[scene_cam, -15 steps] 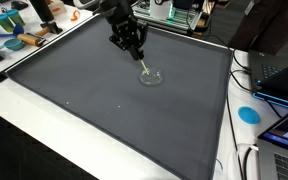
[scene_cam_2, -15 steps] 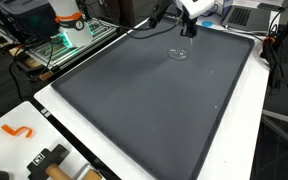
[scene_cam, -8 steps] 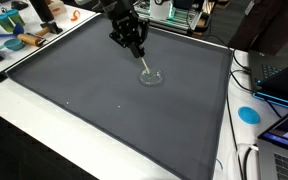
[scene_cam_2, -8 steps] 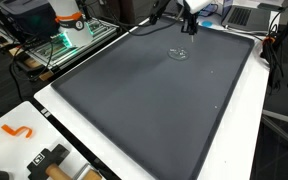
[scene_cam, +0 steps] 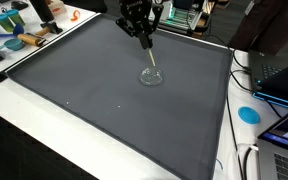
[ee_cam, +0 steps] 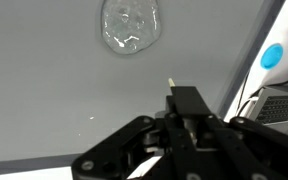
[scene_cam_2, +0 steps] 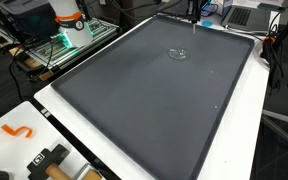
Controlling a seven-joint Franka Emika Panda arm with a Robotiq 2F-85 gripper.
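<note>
**Aloft over the puddle: a stick gripped in closed fingers**

The gripper point(scene_cam: 144, 37) is clamped on a thin pale stick point(scene_cam: 149, 60), which points down and forward from between its fingers. A small clear puddle point(scene_cam: 151, 77) lies on the dark grey mat point(scene_cam: 84, 105), toward its far side.

In the wrist view the stick point(ee_cam: 171, 84) ends short of the puddle point(ee_cam: 132, 26), with bare mat between them. The gripper point(ee_cam: 187, 102) sits behind it. In an exterior view the gripper point(scene_cam_2: 192, 12) hangs near the mat's far edge, well above the puddle point(scene_cam_2: 178, 54).

Judged from these views, the step in hand is carrying the stick above the puddle, with the tip out of contact. Any next move with the stick would call for a firm grip. The thin tip would also need close watching, since the puddle is hard to see against the mat.

Nothing stands between stick and puddle. Beyond the mat, on the white table point(scene_cam: 14, 130), are a blue disc point(scene_cam: 248, 114) and a laptop point(scene_cam: 280, 72). An orange hook point(scene_cam_2: 17, 131) and a green-lit rack point(scene_cam_2: 69, 40) are also there. All lie well apart from the gripper.
</note>
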